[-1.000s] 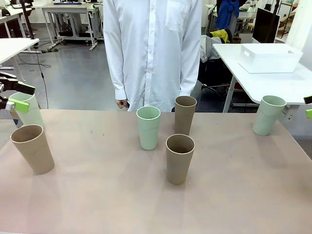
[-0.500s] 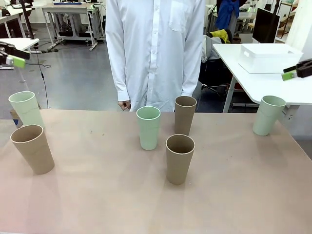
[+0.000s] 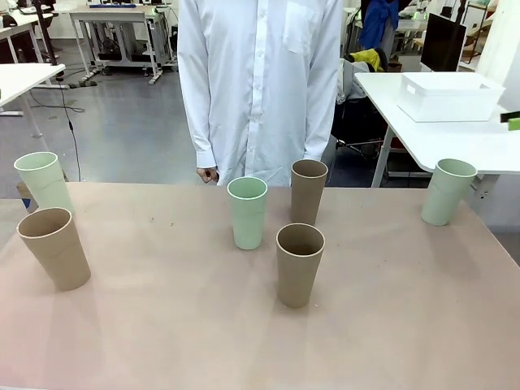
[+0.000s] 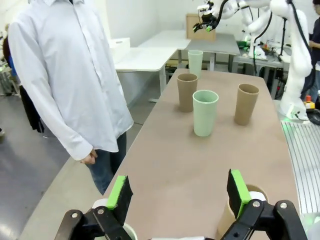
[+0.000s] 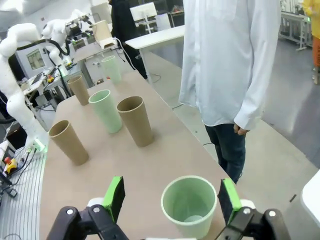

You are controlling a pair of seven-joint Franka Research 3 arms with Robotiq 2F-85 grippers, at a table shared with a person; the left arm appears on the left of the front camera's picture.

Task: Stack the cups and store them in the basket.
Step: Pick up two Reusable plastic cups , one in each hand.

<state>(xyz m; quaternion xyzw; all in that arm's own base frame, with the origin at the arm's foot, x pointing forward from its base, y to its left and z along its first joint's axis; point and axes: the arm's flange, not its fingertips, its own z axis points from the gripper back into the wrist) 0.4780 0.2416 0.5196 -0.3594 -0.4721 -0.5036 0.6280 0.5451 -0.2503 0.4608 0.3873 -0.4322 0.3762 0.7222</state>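
Several cups stand on the pink table [image 3: 162,325]. Two mint cups are at the ends [image 3: 41,180] [image 3: 447,192] and one is in the middle [image 3: 247,213]. Tan cups stand at the left [image 3: 55,248], behind the middle [image 3: 309,192] and in front of it [image 3: 299,265]. The white basket [image 3: 449,96] sits on a separate table at the back right. My left gripper [image 4: 178,179] hangs open high above the left pair, whose rims show under its fingers. My right gripper [image 5: 171,182] is open above the right mint cup [image 5: 189,206], clear of it. One of its green pads [image 3: 513,120] shows at the picture's right edge.
A person in a white shirt [image 3: 258,81] stands at the far edge, arms hanging, one hand [image 3: 208,174] just behind the table. The far-off gripper of the other arm shows in each wrist view [image 4: 207,22] [image 5: 75,22].
Both grippers have moved away from the two outer mint cups. The left one has left the front view and the right one is still at its right edge. The cups stay put.
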